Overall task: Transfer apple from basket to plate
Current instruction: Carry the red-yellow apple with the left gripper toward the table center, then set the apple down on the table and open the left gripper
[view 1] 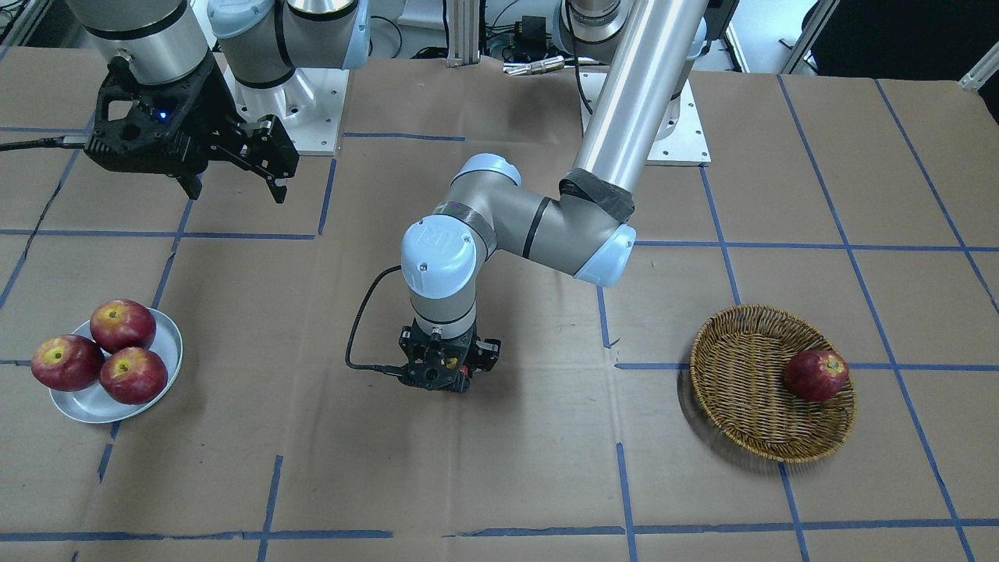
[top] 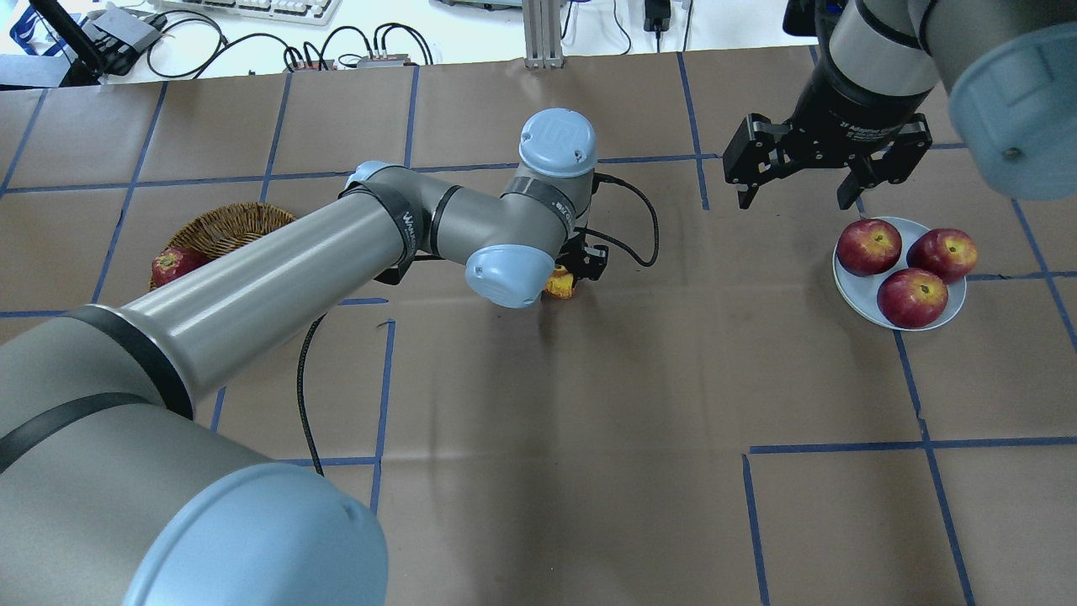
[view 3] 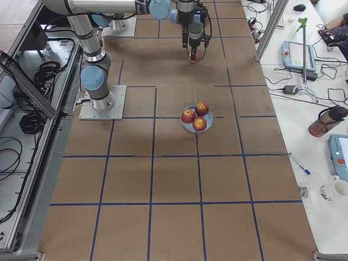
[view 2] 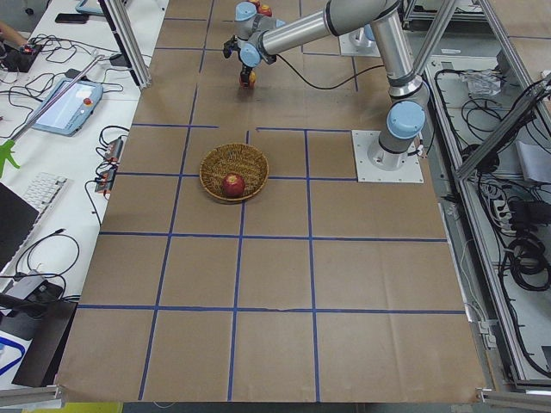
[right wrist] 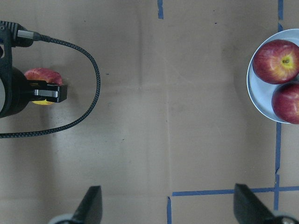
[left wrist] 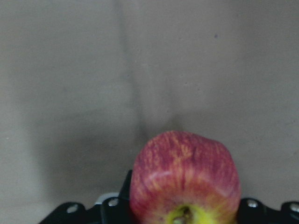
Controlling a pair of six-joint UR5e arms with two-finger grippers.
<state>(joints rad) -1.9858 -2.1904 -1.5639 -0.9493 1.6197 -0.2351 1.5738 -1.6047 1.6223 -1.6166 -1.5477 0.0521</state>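
Note:
My left gripper (view 1: 446, 373) is opening around the pinkish-red streaky apple (left wrist: 184, 186) with a yellow stem patch, low over the brown paper at mid-table; the apple also shows in the overhead view (top: 559, 284) and the right wrist view (right wrist: 42, 74). I cannot tell whether it touches the paper. The wicker basket (view 1: 741, 390) lies far to the robot's left and holds one dark red apple (view 1: 815, 375). The pale plate (view 1: 86, 406) lies to the robot's right with three dark red apples on it. My right gripper (top: 793, 202) is open and empty, hovering just behind the plate.
The table is covered in brown paper with blue tape lines. The left arm's black cable (top: 627, 227) loops beside its wrist. The three apples (top: 913, 296) fill most of the plate (top: 850, 290). Open paper lies between the streaky apple and the plate.

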